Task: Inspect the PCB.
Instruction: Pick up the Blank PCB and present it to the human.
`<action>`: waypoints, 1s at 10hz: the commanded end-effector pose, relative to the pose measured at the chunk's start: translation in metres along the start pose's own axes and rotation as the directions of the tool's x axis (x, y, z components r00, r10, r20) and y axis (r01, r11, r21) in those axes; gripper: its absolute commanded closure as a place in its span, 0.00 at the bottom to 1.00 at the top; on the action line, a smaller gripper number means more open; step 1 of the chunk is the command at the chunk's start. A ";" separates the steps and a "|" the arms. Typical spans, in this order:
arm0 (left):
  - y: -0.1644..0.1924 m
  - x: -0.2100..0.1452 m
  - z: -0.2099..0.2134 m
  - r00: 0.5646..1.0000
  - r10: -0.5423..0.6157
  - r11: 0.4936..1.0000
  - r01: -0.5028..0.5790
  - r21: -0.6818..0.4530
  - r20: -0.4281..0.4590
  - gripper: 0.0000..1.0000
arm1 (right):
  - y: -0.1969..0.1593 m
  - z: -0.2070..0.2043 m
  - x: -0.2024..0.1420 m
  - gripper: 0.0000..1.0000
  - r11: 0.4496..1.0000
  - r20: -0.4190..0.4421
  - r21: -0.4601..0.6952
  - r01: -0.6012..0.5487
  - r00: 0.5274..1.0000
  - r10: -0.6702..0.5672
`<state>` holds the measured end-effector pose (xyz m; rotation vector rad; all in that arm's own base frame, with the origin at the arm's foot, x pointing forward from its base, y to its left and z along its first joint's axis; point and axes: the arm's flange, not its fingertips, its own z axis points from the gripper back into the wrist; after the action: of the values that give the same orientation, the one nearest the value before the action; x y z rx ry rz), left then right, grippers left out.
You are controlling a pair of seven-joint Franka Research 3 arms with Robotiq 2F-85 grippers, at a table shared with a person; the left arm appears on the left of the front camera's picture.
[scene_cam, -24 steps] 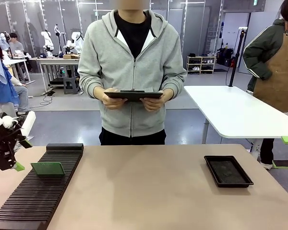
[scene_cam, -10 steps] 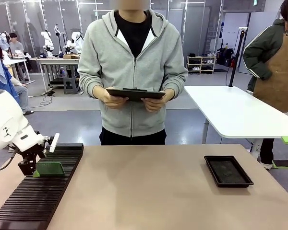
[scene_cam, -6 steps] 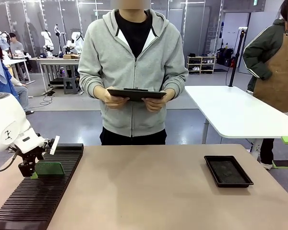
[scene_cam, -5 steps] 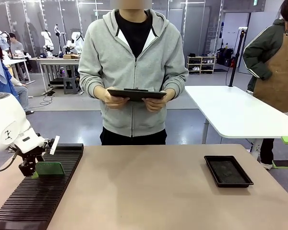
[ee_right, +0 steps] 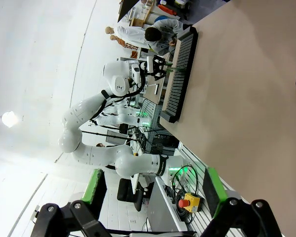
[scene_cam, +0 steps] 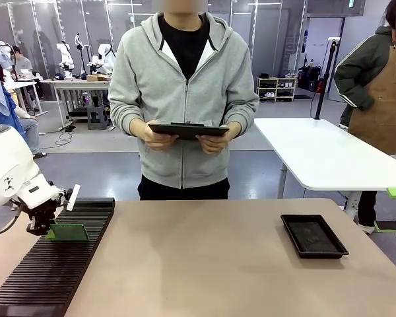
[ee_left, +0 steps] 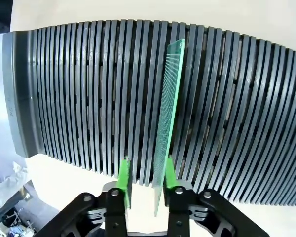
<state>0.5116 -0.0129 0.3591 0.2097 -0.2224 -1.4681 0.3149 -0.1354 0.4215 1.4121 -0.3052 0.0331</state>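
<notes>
The PCB (scene_cam: 68,232) stands upright on its edge in a slot of the black slotted rack (scene_cam: 59,271) at the table's left. My left gripper (scene_cam: 45,229) is at the board's left end. In the left wrist view the PCB (ee_left: 168,98) appears edge-on, and my left gripper (ee_left: 146,178) straddles its near end. One green pad (ee_left: 169,173) touches the board and a gap remains at the other pad (ee_left: 124,173). My right gripper (ee_right: 153,197) is open and holds nothing. It sits at the far right edge (scene_cam: 395,210) of the front view.
A person across the table holds a dark tablet (scene_cam: 185,130) in both hands. A shallow black tray (scene_cam: 313,236) lies at the right of the table. The rack (ee_left: 64,98) has many free slots on both sides of the board.
My left gripper's jaws have narrowed from wide open to close around the PCB's end. The board still stands in its slot. The right arm has not moved.
</notes>
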 end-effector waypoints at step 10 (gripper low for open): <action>0.020 -0.041 0.091 0.993 0.078 0.988 -0.066 -0.137 0.086 1.00 | 0.001 0.001 -0.001 0.00 1.000 -0.006 0.005 -0.004 1.000 0.004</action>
<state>0.4989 0.0168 0.4337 0.0987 -0.1776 -1.4377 0.3149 -0.1353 0.4216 1.4125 -0.3046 0.0336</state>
